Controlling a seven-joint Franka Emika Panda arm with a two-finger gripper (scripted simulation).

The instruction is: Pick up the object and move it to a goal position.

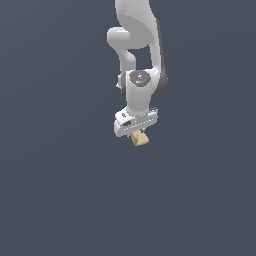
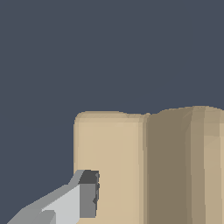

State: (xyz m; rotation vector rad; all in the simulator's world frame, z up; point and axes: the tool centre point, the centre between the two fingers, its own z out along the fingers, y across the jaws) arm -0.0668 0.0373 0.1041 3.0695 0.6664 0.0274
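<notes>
Under my wrist | claw (image 1: 136, 136) closed on the tan block (image 1: 140, 138), one finger (image 2: 87, 199) flat against its side | block hangs beneath the claw | carry: move slowly, keep squeeze steady, avoid tilting | goal unseen.

A bare simulated scene, not a real room: a flat, uniform slate-blue backdrop fills both views, with no visible furniture, walls or shadows. The white Panda arm (image 1: 137, 55) and the tan object (image 1: 140, 138) show smooth, untextured, faceted rendered surfaces.
</notes>
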